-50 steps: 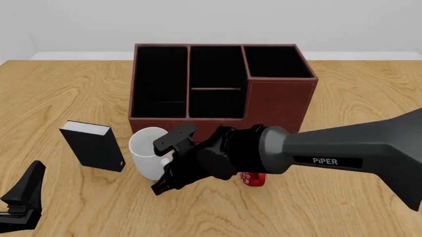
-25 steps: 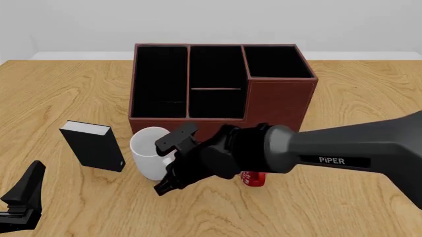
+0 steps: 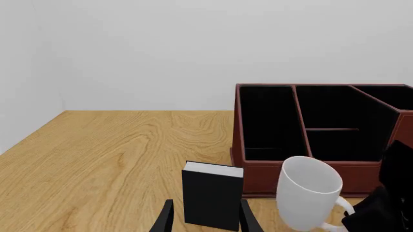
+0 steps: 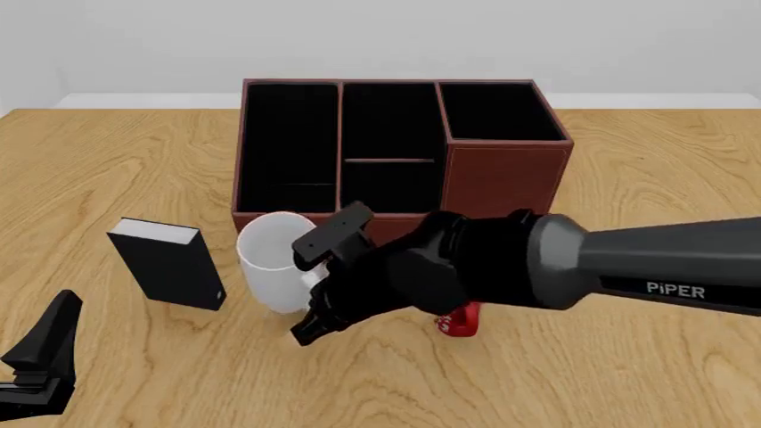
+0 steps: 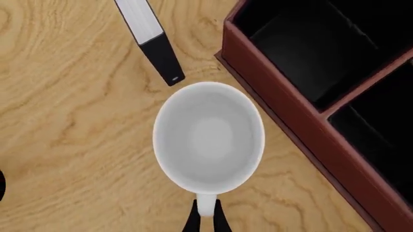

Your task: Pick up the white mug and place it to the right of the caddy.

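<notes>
The left gripper (image 4: pixel 42 361) is resting low at the near table edge, fingers apart. The right gripper (image 4: pixel 319 287) is clamping the handle of the white mug (image 4: pixel 271 260). The mug is tilting, just before the caddy (image 4: pixel 500 183), beside the black box (image 4: pixel 169 263).

red mug (image 4: pixel 462 321) mostly hidden behind right arm, lettering unreadable

The table (image 4: pixel 107 169) is light wood with wavy grain and a soft sheen. Clamped in the right claw (image 4: pixel 312 287), the mug (image 4: pixel 271 267) looks smooth, glossy white ceramic. Beyond the claw, the caddy (image 4: pixel 500 183) has matt reddish-brown walls and black lining. The claw itself is matt black plastic.
</notes>
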Tool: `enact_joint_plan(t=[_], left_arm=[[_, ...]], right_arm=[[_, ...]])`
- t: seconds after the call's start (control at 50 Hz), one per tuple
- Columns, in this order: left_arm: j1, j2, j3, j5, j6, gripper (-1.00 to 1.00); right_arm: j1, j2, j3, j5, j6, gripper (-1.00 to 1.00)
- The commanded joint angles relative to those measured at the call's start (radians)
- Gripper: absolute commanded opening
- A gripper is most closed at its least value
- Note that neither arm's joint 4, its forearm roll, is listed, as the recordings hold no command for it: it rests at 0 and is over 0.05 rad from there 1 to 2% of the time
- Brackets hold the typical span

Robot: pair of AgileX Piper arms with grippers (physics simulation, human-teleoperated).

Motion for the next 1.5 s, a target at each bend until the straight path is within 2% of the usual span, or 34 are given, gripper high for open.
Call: enact_joint_plan(t=[0.02,0.8,1.5], left_arm=[[0.0,0.0,0.0,0.0,0.0,1.0],[0.0,0.0,0.0,0.0,0.0,1.0],[0.0,0.0,0.0,0.0,0.0,1.0]], right_arm=[[-0.006,-0.054,0.017,0.002,-0.011,-1.0],[-0.081,-0.243,0.094,0.031,-0.066,-1.0],[-0.173,-0.495,0.164,0.09,-0.097,-1.0]])
